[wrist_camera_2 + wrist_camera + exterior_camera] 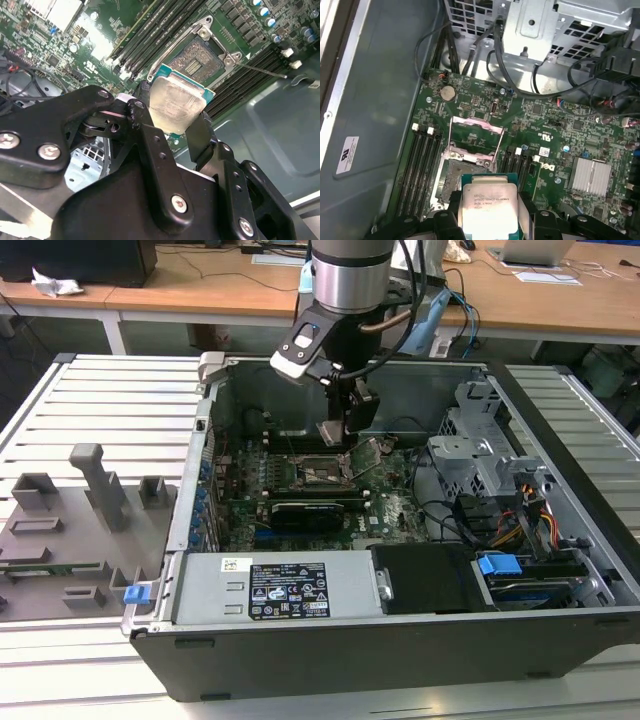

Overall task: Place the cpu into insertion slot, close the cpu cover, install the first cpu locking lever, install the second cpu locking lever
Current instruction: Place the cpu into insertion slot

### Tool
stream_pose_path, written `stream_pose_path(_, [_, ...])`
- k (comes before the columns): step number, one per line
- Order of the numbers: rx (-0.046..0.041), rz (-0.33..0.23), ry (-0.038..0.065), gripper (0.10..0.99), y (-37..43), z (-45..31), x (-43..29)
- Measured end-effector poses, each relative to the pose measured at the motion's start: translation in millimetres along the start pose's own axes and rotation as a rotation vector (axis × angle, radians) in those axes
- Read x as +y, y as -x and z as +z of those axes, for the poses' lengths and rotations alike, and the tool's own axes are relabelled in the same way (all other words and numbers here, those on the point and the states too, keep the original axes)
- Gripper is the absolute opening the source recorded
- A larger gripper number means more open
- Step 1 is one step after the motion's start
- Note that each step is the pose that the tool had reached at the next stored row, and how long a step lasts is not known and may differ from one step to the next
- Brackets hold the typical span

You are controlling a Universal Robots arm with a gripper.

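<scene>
Inside the open case (400,655), above the green board (395,510), the gripper (335,430) hangs with its 2 fingers (200,135) closed part-way, pinching the cpu (176,102) by 2 opposite edges. The cpu is square, so neither axis is the longer. Both wrist views look onto its silvery metal top, which faces away from the board, and a green rim shows along 1 edge. In the exterior view it sits slightly tilted, clear of the board and just above the socket (318,472).

The socket lies bare, with its contact field showing in the second wrist view. The cover (476,125) stands lifted off it, hinged at 1 edge. A thin lever (260,70) juts free from a socket corner.

Rows of memory slots (420,165) flank the socket on 2 sides. A ribbed heatsink (590,177) and a coin cell (448,92) sit farther out on the board. At the exterior view's right a metal drive cage (480,455) and loose cables (450,515) crowd the case. A power supply (280,590) fills the near left corner.

Outside the case, at the exterior view's left, grey blocks (95,485) stand on the table (110,390). Nothing lies between the cpu and the socket.
</scene>
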State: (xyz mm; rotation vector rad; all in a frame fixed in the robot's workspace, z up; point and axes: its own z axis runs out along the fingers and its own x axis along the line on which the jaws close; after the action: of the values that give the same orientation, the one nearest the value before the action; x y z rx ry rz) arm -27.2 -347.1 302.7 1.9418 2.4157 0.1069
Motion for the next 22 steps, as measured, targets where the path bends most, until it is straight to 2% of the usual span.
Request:
stream_pose_path(13, [-0.0007, 0.012, 0.000, 0.529, 0.0, 3.0, -0.2])
stream_pose_path(18, [-0.0012, 0.020, 0.000, 0.529, 0.0, 7.1, -0.5])
stream_pose_path(22, [-0.0042, 0.054, 0.000, 0.529, 0.1, 11.3, -0.9])
